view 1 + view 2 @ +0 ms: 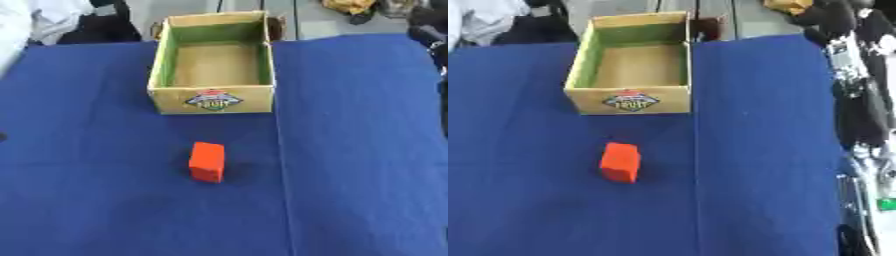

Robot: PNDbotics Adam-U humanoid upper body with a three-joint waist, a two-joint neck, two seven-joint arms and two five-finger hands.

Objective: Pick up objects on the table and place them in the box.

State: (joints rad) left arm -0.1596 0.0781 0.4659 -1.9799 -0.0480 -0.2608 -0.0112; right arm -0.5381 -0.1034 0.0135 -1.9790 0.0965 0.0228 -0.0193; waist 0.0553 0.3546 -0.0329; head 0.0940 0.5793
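An orange-red block (207, 161) stands on the blue cloth in the middle of the table, a short way in front of the box. The cardboard box (213, 99) has green inner walls, a printed label on its front wall and a bare brown floor. My right arm (852, 75), black with silver parts, runs along the table's right edge, far from the block and to the right of the box. Its hand (833, 22) is a dark shape near the far right corner, and I cannot make out its form. No left hand shows.
The blue cloth (359, 150) covers the whole table. White cloth and dark things (52, 20) lie beyond the far left edge, and yellow and dark clutter (354, 7) beyond the far right. Metal parts of my right arm stand off the table's right side.
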